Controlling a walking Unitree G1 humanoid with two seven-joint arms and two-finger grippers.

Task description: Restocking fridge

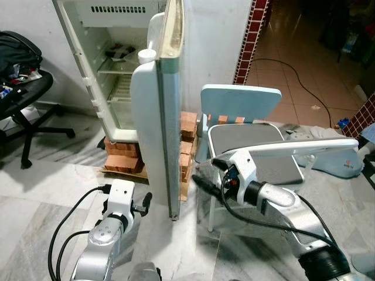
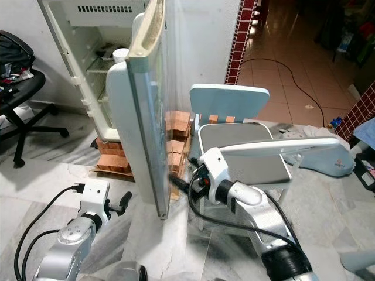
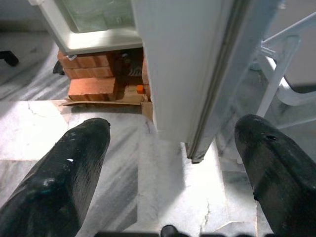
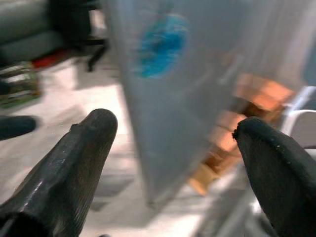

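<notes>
Fridge (image 1: 111, 70) on bricks, door (image 1: 155, 129) open edge-on | left hand (image 3: 170, 163) released, low before door | right hand (image 4: 173, 148) released, apparently near door's outer face (blurred) | chair (image 1: 246, 137) just beside.

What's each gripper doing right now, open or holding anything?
Left gripper: open, holding nothing, pointed at the bottom edge of the fridge door.
Right gripper: open, holding nothing, facing the door's outer side.
</notes>
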